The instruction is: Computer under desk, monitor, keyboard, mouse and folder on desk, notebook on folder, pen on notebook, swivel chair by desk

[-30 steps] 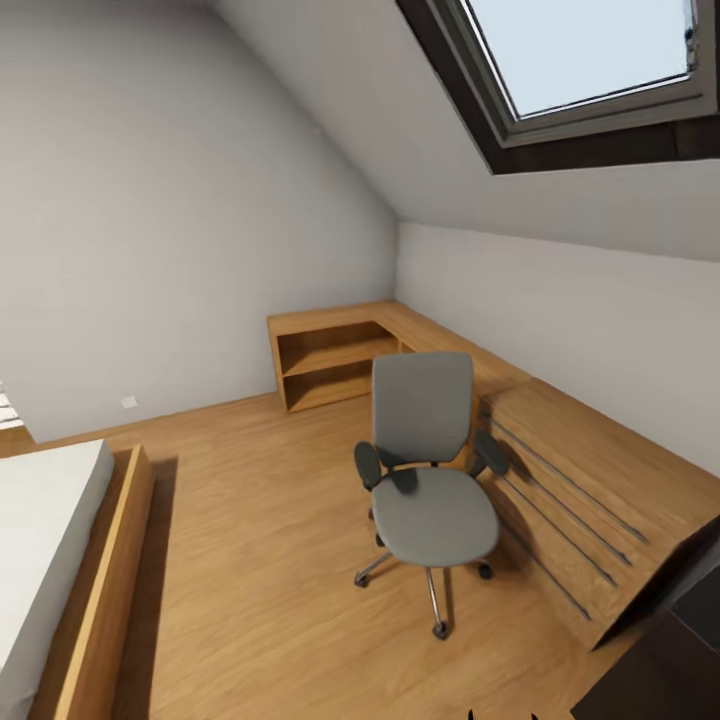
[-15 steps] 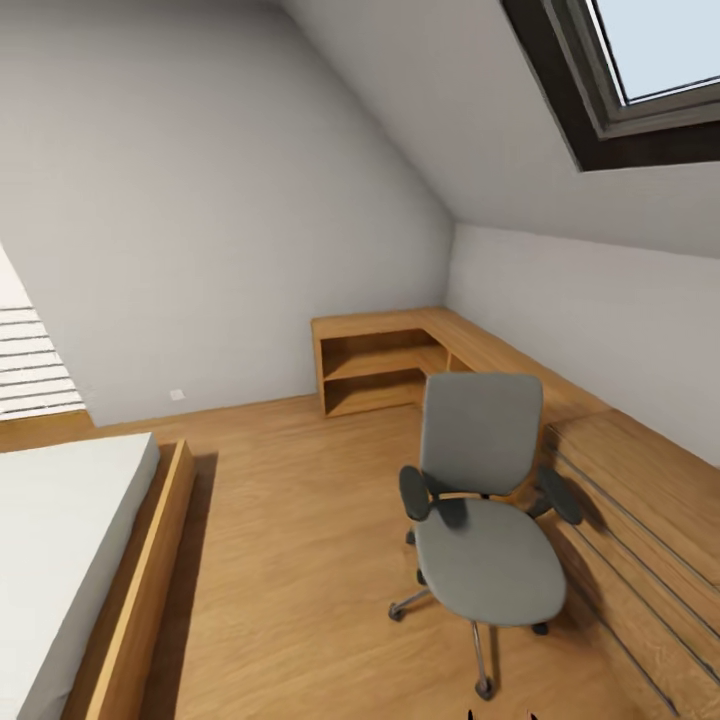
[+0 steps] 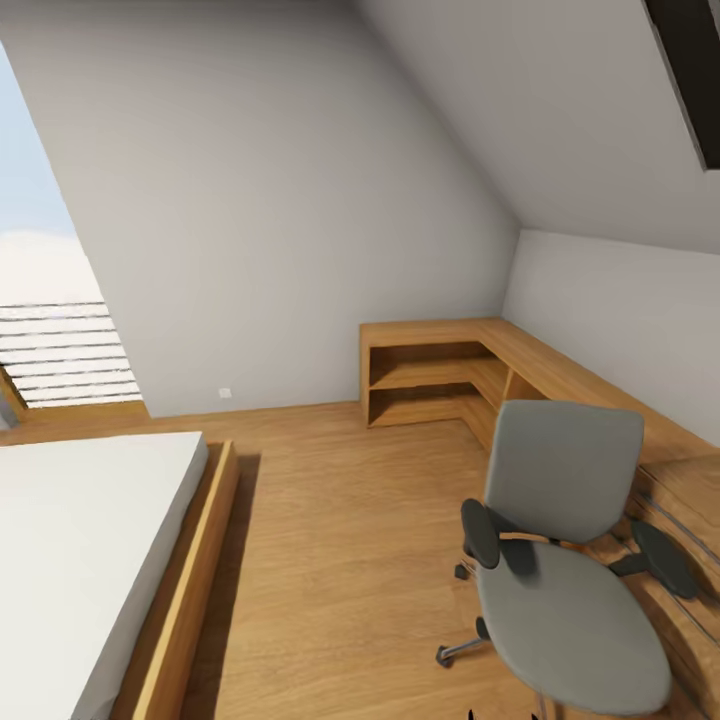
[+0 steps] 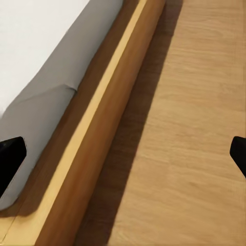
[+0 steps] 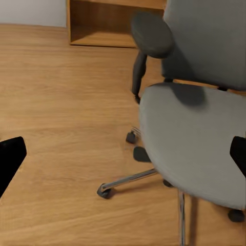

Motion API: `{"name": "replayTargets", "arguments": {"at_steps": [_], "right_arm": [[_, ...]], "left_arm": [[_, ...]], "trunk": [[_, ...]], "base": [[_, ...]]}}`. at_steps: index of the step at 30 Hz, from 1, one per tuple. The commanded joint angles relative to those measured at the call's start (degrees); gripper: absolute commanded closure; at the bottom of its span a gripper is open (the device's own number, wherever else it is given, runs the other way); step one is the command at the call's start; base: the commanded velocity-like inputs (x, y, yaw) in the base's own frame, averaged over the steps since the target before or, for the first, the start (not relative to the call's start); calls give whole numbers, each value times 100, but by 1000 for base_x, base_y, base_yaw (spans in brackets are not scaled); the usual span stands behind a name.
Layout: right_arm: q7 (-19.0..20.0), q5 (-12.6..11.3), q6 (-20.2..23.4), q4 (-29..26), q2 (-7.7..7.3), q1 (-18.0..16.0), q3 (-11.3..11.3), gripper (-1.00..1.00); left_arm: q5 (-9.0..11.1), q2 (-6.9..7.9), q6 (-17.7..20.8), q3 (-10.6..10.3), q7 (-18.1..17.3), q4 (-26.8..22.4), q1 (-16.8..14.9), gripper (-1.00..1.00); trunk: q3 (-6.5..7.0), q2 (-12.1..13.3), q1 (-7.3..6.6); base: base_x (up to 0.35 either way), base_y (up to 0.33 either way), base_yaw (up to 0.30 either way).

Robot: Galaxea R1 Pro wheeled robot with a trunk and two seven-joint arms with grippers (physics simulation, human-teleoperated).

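Swivel chair (image 3: pixel 560 560) near right on wood floor, seat bare, no folder visible; bed (image 3: pixel 90 540) near left. Left gripper (image 4: pixel 123 159) and right gripper (image 5: pixel 123 154) both spread wide, empty. Best to locate desk before approaching, steering between chair casters and bed frame.

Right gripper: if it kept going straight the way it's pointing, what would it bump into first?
Probably the swivel chair. The open right gripper points about at the front edge of its bare grey seat, though it might just miss and reach the wooden floor below.
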Motion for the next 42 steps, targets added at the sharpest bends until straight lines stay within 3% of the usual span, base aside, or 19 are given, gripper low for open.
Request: {"name": "replayTargets", "arguments": {"at_steps": [1, 17, 42], "right_arm": [[-32, -27, -12, 2, 1, -4, 48, -100], [-31, -27, -12, 2, -7, -4, 43, -100], [-6, -27, -12, 0, -33, -4, 34, -100]], "left_arm": [[24, -1, -11, -49, 32, 2, -6, -100], [21, -9, -11, -53, 31, 5, -6, -100], [15, -18, -11, -53, 23, 3, -6, -100]], "trunk": [[-7, -12, 5], [86, -12, 5], [105, -12, 5]], "base": [[138, 99, 234], [74, 22, 120], [308, 12, 3]]}}
